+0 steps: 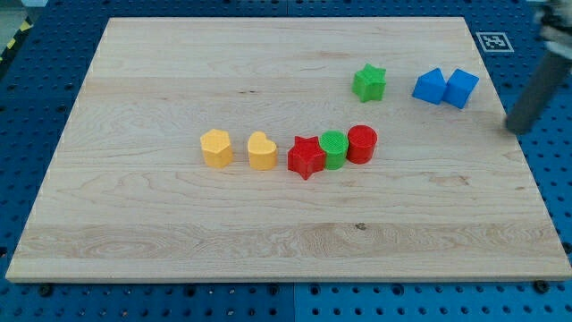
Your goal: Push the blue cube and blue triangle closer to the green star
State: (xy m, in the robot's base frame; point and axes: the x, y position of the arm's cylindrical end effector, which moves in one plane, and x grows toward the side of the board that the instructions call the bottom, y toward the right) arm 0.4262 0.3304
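**Operator:** Currently, where do the task blocks sit, and where is the tool?

**Manual:** You will find the green star in the upper right part of the wooden board. The two blue blocks lie to its right: one blue block near the star but apart from it, the other blue block touching the first on its right. Which is the cube and which the triangle is hard to make out at this angle; the left one is probably the triangle. My tip is blurred, so treat its point as approximate. It stands to the right of and slightly below the blue pair, clear of both. Note that the arm carries no claw, only a rod; nothing opens, closes or clamps.

**Operator:** How will the blocks handle?

**Manual:** Judge them as small, light, rigid pieces that should slide readily on smooth wood. You cannot take hold of them; you can only press against a side face. Apply the tip to the right face of the right-hand blue block, near its middle, and push toward the view's left so both blocks travel together. An off-centre contact will likely spin a block or split the pair. Keep well away from the yellow, red and green row in the middle of the board; it is not part of this task.
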